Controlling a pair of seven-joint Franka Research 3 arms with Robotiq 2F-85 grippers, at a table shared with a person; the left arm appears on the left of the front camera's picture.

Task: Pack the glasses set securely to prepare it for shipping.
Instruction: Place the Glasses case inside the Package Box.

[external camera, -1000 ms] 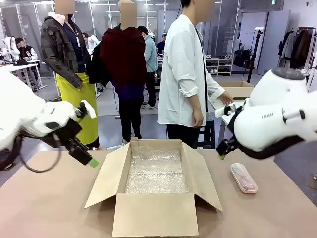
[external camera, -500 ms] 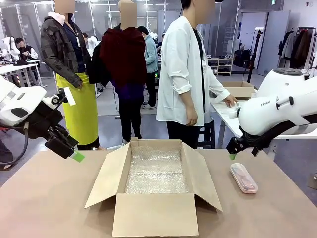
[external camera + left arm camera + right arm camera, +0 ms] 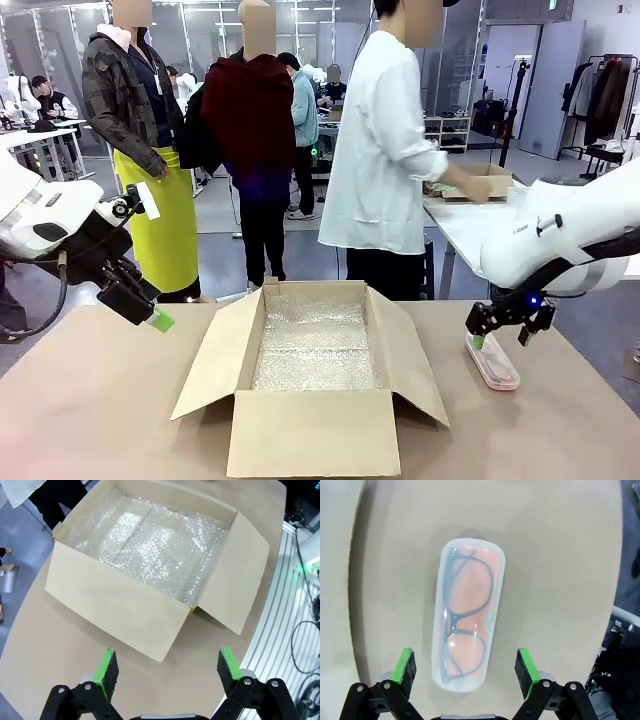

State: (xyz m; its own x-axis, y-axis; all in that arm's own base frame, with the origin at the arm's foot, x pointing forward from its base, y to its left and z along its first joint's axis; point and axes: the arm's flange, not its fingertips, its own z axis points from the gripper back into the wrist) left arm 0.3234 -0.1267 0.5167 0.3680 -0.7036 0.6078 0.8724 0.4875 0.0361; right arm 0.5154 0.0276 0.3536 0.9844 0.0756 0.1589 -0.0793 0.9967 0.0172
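So there's a big tan table [image 3: 80, 420] with an open brown cardboard box [image 3: 310, 435] sitting mid-table, flaps splayed out, floor lined with clear bubble wrap [image 3: 315, 345]. Behind the box a person in a white shirt [image 3: 380, 160] stands side-on, reaching off to the right. Left of the box, the left gripper [image 3: 152, 314] hangs above bare table, jaws spread wide, empty. Right of the box, the right gripper [image 3: 500, 338] hovers over the small, flat, see-through pink glasses case [image 3: 469, 615], jaws wide too, a green pad either side with gaps showing. The case is oblong with rounded corners, dark-rimmed glasses inside, lying flat near the box's right flap.
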